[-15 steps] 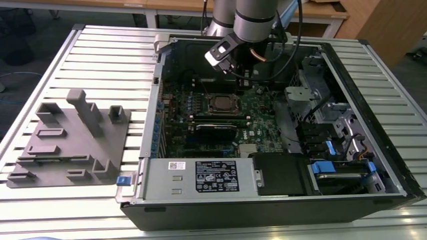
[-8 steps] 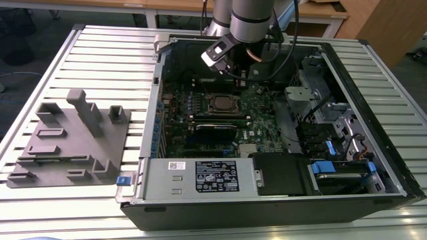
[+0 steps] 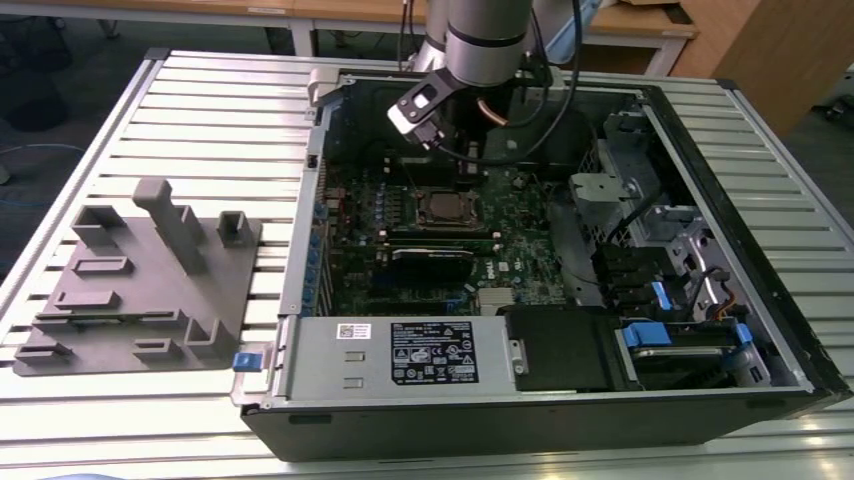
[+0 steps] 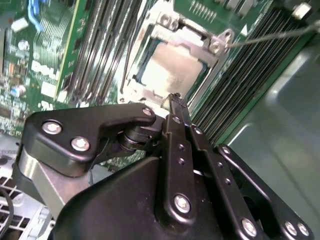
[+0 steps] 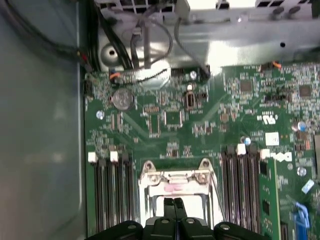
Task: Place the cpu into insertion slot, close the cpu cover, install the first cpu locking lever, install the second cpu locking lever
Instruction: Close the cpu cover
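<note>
Sitting flat in the insertion slot (image 3: 422, 210) on the green board (image 5: 200, 125), the cpu (image 4: 172, 70) shows its dull silver top through the window of the cpu cover (image 4: 216, 46), which appears to lie down over it. I judge the chip light, rigid and fragile, with underside contacts that are easily harmed. It is best handled by its edges only, and the thin cover frame pressed at its rim. A thin wire locking lever (image 4: 272, 35) stands out from one corner of the socket and looks springy and slippery. My claw (image 4: 175, 100) has its two fingers pressed together with nothing between them, the tips just beside the socket's edge; whether they touch the frame I cannot tell. In the exterior view my arm (image 3: 483, 40) reaches steeply down into the open computer case (image 3: 534, 425), wrist bent over the socket.
</note>
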{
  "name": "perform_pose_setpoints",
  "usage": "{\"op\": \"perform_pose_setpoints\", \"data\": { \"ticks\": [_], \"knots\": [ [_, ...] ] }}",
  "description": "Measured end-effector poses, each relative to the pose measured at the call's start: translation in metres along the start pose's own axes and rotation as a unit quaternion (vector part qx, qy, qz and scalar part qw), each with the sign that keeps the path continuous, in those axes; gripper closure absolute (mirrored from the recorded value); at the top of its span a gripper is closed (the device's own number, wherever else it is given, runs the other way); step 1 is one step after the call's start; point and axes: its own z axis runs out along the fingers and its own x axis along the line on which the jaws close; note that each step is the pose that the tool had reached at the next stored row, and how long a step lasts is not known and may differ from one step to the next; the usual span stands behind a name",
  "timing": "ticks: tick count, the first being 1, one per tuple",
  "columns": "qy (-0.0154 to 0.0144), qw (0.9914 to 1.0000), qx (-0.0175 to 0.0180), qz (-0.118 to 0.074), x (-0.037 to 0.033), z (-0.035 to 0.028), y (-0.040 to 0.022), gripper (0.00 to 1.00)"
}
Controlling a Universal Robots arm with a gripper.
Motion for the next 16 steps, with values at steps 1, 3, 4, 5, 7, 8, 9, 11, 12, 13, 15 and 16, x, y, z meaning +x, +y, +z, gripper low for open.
{"op": "perform_pose_setpoints", "data": {
  "ticks": [1, 3, 4, 5, 7, 8, 9, 11, 12, 13, 15, 16],
  "knots": [
    [0.0000, 1.00000, 0.0000, 0.000, -0.0001, 0.0001, -0.0022, 0.89],
    [-0.0001, 1.00000, 0.0000, 0.000, -0.0004, 0.0002, -0.0057, 0.89],
    [0.0000, 1.00000, 0.0000, 0.000, -0.0005, 0.0003, -0.0069, 0.89],
    [-0.0001, 1.00000, 0.0000, 0.000, -0.0005, 0.0002, -0.0071, 0.89],
    [-0.0001, 1.00000, 0.0001, 0.000, -0.0005, 0.0003, -0.0072, 0.89],
    [0.0000, 1.00000, 0.0000, 0.000, -0.0005, 0.0007, -0.0074, 0.89],
    [0.0000, 1.00000, 0.0000, 0.000, -0.0005, 0.0011, -0.0074, 0.89],
    [-0.0001, 1.00000, 0.0000, 0.000, -0.0006, 0.0018, -0.0075, 0.89],
    [-0.0002, 1.00000, 0.0001, 0.000, -0.0006, 0.0017, -0.0075, 0.89],
    [-0.0002, 1.00000, 0.0001, 0.000, -0.0006, 0.0018, -0.0075, 0.89],
    [-0.0002, 1.00000, 0.0000, 0.000, -0.0005, 0.0018, -0.0075, 0.89],
    [-0.0005, 1.00000, 0.0005, 0.000, -0.0005, 0.0019, -0.0075, 0.89]
  ]
}}
